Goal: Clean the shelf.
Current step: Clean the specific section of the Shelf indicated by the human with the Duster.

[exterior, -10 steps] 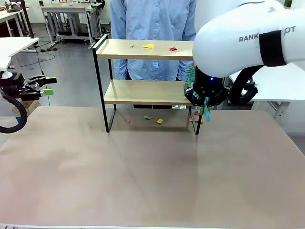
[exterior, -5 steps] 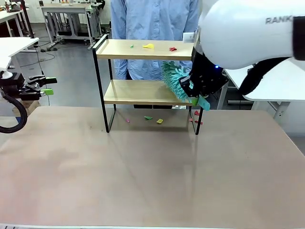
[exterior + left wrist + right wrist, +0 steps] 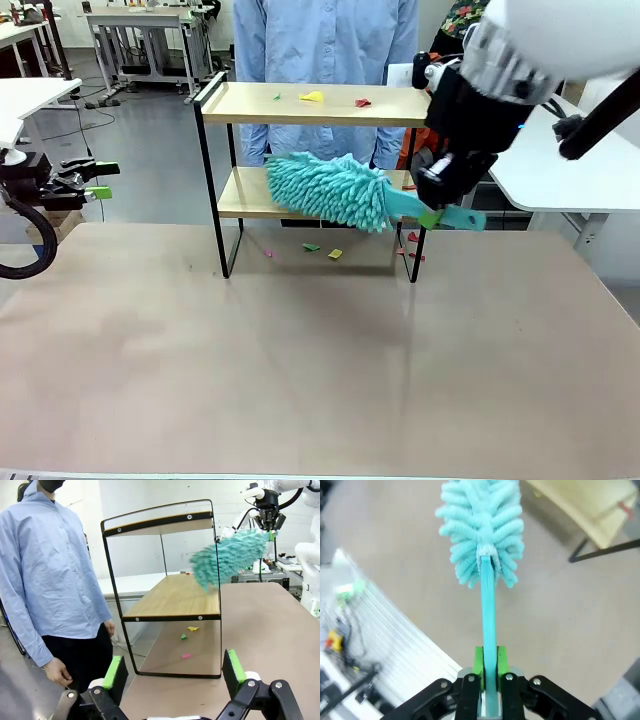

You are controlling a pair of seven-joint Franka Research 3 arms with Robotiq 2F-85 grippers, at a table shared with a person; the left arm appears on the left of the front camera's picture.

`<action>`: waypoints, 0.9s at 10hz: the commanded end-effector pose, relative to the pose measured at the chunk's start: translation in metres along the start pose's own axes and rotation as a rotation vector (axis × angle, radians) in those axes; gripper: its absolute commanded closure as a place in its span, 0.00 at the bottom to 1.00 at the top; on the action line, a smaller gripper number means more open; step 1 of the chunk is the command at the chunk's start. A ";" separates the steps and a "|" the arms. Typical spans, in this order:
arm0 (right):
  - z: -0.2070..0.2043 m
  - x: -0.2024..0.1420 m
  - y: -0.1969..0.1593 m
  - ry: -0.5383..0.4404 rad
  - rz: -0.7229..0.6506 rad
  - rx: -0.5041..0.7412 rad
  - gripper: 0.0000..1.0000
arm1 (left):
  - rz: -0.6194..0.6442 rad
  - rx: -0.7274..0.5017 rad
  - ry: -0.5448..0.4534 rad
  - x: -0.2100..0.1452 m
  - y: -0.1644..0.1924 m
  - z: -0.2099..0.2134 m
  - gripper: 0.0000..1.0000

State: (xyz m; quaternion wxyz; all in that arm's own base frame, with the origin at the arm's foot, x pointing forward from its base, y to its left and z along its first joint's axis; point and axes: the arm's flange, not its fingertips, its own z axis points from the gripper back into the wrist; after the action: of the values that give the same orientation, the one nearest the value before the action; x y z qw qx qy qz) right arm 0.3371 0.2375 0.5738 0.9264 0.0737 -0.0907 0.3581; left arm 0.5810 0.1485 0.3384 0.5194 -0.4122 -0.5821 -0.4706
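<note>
the table [image 3: 300,380] is a wide, pale beige top, bare across its near and middle stretch. the shelf [image 3: 250,104] stands upright near the table's far edge, at the middle, with its black legs on the tabletop. a person [image 3: 320,50] in a light blue shirt stands just behind it. beyond are grey floor and white tables [image 3: 560,170] off to either side.

on the shelf's top board lie a yellow scrap [image 3: 313,97], a red scrap [image 3: 362,102] and a small green scrap [image 3: 277,97]. more scraps [image 3: 335,254] lie on the table under the shelf, between its legs.

the right gripper [image 3: 430,215] is clamped narrow on the flat handle of a teal duster [image 3: 330,190]. it hangs beside the shelf's right front leg. the fluffy head reaches leftwards in front of the lower board, at about its height; whether it touches the board i cannot tell.

the left gripper [image 3: 100,180] hovers off the table's left edge, well apart from the shelf. its green pads are spread wide with nothing between them.

the near half of the table lies open from edge to edge, and so does the strip to the left of the shelf.
</note>
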 end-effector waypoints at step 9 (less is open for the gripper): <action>0.023 -0.145 -0.116 0.395 0.291 0.230 0.87 | -0.008 -0.004 0.004 0.003 0.000 0.000 0.00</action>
State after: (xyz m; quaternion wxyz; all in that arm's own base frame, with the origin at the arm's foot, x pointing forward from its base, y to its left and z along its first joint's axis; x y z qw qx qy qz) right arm 0.3165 0.0649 0.5568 0.8528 0.1015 0.1263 0.4964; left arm 0.5810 0.1486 0.3384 0.5194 -0.4121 -0.5821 -0.4706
